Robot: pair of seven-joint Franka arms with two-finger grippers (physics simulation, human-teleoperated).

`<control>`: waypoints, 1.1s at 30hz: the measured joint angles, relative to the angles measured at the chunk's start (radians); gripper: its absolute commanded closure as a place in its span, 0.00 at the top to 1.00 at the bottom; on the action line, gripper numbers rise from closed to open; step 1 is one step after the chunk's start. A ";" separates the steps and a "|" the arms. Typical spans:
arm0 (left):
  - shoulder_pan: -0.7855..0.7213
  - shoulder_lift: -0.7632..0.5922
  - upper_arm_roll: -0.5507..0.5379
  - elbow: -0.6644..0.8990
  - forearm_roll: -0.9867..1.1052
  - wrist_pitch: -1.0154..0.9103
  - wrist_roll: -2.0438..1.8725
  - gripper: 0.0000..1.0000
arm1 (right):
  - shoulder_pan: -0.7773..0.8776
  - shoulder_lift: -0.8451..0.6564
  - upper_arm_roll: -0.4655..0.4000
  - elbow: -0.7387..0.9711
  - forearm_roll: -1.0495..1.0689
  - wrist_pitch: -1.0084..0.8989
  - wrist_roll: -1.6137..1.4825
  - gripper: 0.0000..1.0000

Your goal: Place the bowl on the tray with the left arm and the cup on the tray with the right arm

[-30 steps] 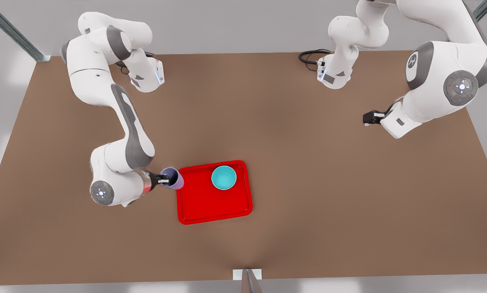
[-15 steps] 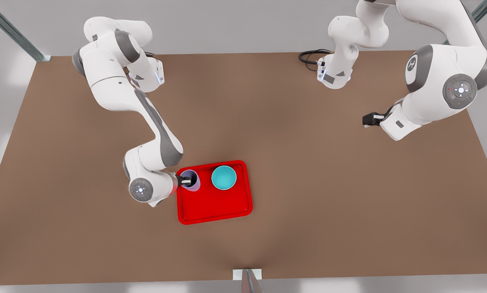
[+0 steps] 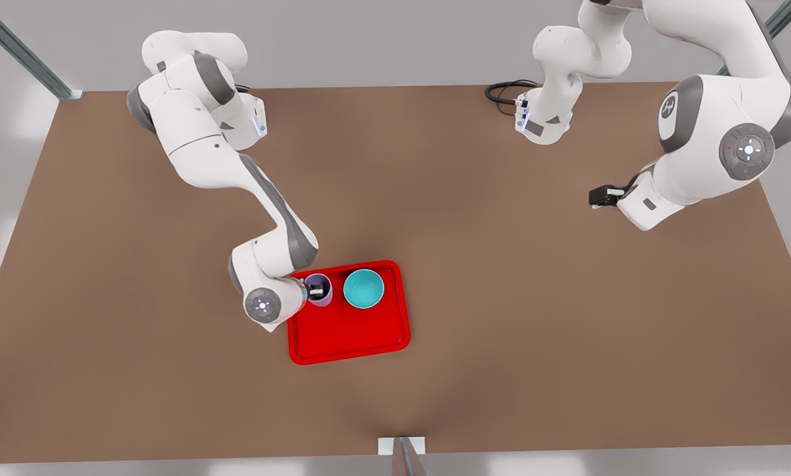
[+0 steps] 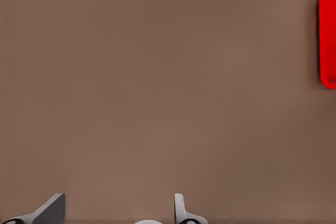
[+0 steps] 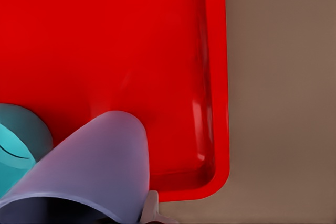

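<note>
Gripping the cup (image 3: 319, 289) by its rim, right gripper (image 3: 313, 289) at the upper left corner of the tray (image 3: 349, 337) in the front view, one finger seemingly inside the cup and one outside. Closed on the cup, then, and hanging over the tray floor just beside the bowl (image 3: 364, 289). Seen in the right wrist view: lavender cup wall (image 5: 100, 166) in front of the red tray floor (image 5: 115, 40), teal bowl edge (image 5: 16, 150) alongside.

Parked far off at the right of the front view, well apart from the tray, left gripper (image 3: 597, 196); waiting. Fingers apart and holding nothing in the left wrist view (image 4: 118, 211), bare counter (image 4: 157, 87) beneath, a sliver of tray (image 4: 328, 35) at the frame's right edge.

Judged from this: bowl half done, resting upright inside the tray. Cup half nearly done, over the tray but not yet let go. Left to do: lowering if needed, opening, pulling clear.

Hard to tell: whether the cup base touches the tray, hidden by the cup itself. Cut off in the right wrist view: cup's mouth and most of the bowl.
</note>
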 measured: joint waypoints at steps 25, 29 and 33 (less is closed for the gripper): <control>0.000 0.008 0.002 0.000 0.001 0.008 0.002 1.00 | -0.005 -0.064 -0.001 -0.096 0.005 0.009 0.003 1.00; 0.000 0.008 0.002 0.001 0.001 0.008 0.002 1.00 | 0.001 -0.061 -0.001 -0.094 0.012 0.037 0.004 1.00; 0.001 0.008 0.002 0.002 0.001 0.008 0.002 1.00 | -0.042 -0.124 0.000 -0.095 0.012 -0.004 0.002 1.00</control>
